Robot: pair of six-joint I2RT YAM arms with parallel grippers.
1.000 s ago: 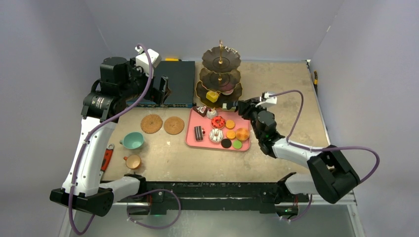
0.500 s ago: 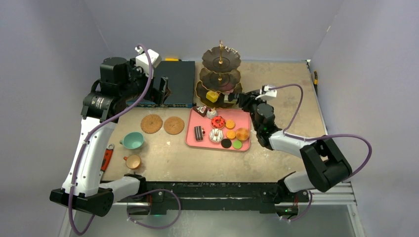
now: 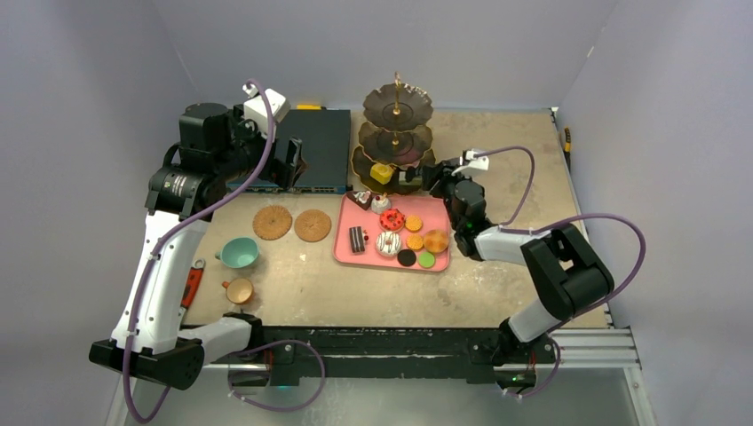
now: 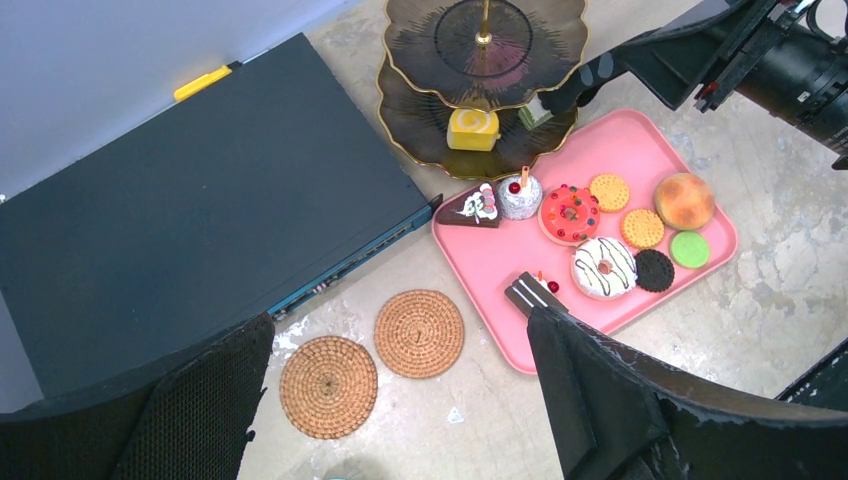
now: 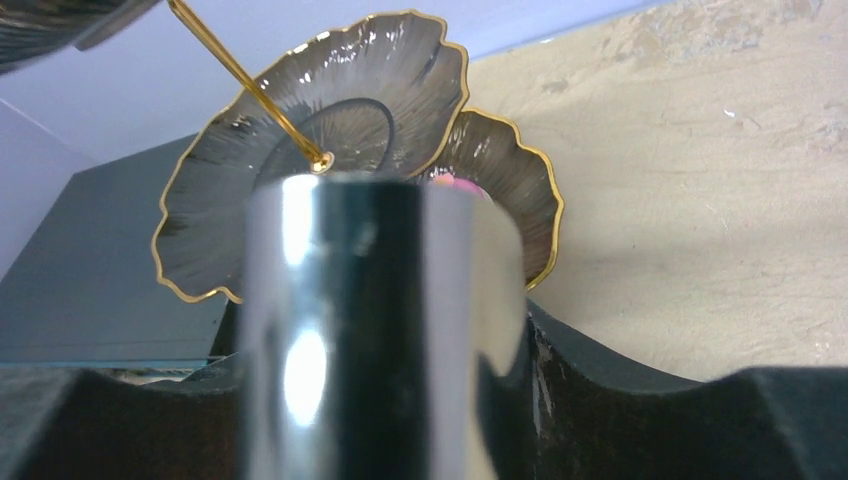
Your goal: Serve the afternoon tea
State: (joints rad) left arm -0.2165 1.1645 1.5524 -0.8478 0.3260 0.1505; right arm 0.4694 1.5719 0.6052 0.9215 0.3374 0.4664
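Placing step, by the look of it: right hand (image 3: 437, 180) clamped on tongs (image 4: 590, 75), tips at a small green-and-white cake (image 4: 535, 112) on the lowest tier of the three-tier stand (image 3: 377, 105) just ahead; left hand (image 3: 291, 162) spread apart, idle; next calls for a clean release, then backing toward the pink tray (image 4: 480, 260).

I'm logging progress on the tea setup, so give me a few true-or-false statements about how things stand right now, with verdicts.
1. A yellow cake sits on the stand's bottom tier. True.
2. Both woven coasters carry cups. False: the coasters are bare; the teal cup and tan cup stand on the table.
3. The left gripper is open and empty. True.
4. The pink tray is empty. False: the pink tray holds a white doughnut and other sweets.
5. The right gripper hovers over the cups. False: the right gripper is by the stand, gripping tongs.
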